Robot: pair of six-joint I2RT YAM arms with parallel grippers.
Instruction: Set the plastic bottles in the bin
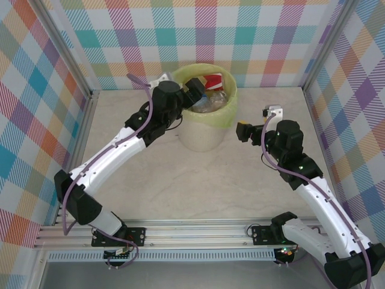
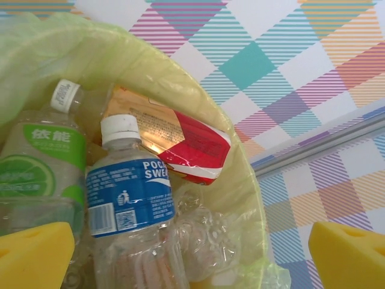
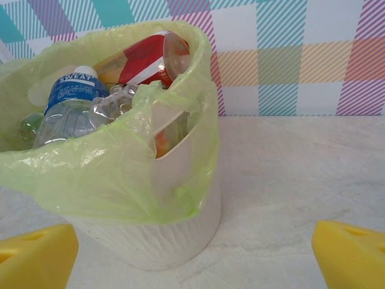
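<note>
Plastic bottles point(image 1: 212, 101) are piled in the bin point(image 1: 201, 139), at twelve o'clock on the desk point(image 1: 180, 186). The blue-label bottle point(image 2: 129, 198) is on top, the green-label bottle point(image 2: 42, 162) at its nine o'clock. They're light, thin-walled, slick, and probably crushed underneath. I'd pinch across a labelled waist. Left jaws are released above them; right jaws are wide and empty at the bin's three o'clock.
</note>
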